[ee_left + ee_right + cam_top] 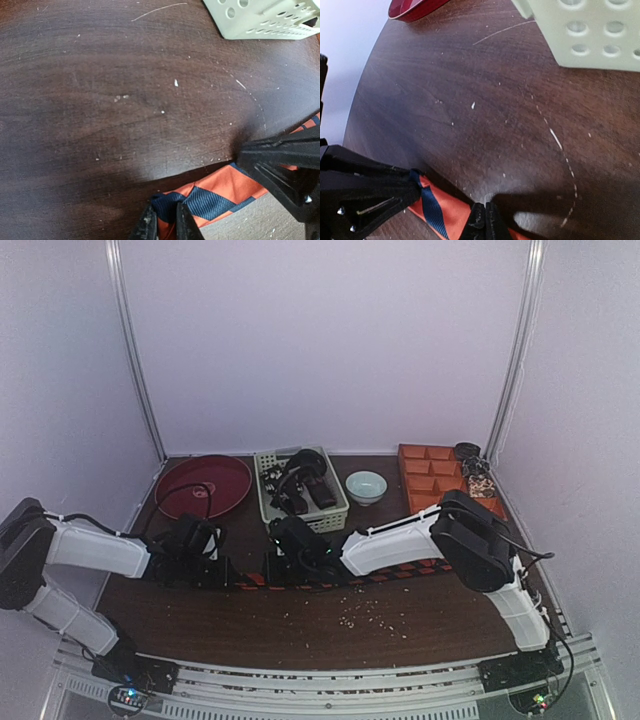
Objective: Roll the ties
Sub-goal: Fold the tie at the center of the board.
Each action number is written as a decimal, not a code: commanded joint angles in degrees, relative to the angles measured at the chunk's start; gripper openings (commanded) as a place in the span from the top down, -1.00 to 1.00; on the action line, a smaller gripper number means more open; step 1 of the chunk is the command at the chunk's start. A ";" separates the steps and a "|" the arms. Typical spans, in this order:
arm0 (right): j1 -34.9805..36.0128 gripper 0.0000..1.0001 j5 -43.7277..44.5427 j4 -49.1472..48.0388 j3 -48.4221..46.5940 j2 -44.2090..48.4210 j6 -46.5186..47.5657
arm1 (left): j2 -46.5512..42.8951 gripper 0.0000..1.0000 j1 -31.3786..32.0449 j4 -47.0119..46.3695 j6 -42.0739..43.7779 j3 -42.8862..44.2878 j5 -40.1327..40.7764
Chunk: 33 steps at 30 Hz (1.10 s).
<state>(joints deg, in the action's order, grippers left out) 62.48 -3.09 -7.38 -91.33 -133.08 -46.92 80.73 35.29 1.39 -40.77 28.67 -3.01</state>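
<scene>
Now the left pincer (166, 216) was pinched tight on a bunched end of the orange and blue striped tie (226, 184), which lay on the brown table (125, 100) and ran off to that pincer's right. Just beside it, the right pincer (484, 212) was squeezed shut on the same tie, with the pale basket (585, 30) out ahead of both.

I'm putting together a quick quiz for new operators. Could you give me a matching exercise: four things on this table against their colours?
Things:
1. plate
2. basket
3. bowl
4. tie

Colours:
A. orange and navy stripes
B. pale blue-green
C. dark red
D. cream

Pairs: 1-C; 2-D; 3-B; 4-A
</scene>
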 commanded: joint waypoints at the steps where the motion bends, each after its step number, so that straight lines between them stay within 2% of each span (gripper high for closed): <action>1: 0.94 0.90 -0.76 2.96 -3.10 -2.34 -0.90 | -0.47 0.74 -0.39 -0.22 0.97 0.07 0.06; 6: 1.24 0.93 1.45 5.54 -1.71 -2.52 -1.27 | -2.98 1.00 -0.34 -0.16 1.38 0.24 -1.35; 18: 1.33 0.90 2.48 6.08 -1.59 3.93 1.30 | -2.51 1.00 -0.38 3.84 2.95 2.06 0.25; 23: 2.21 0.90 -0.48 5.05 -2.50 2.40 1.17 | -2.35 1.00 -0.37 3.62 2.81 2.18 0.00; 33: 2.80 0.92 -0.17 6.40 -0.84 0.22 -0.75 | -3.41 1.00 -0.39 3.70 2.41 2.71 -0.94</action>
<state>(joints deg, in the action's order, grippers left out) 64.77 -3.29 -1.83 -93.43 -131.68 -46.83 77.89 35.29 5.04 -38.89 29.69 -3.49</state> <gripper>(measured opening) 0.040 0.008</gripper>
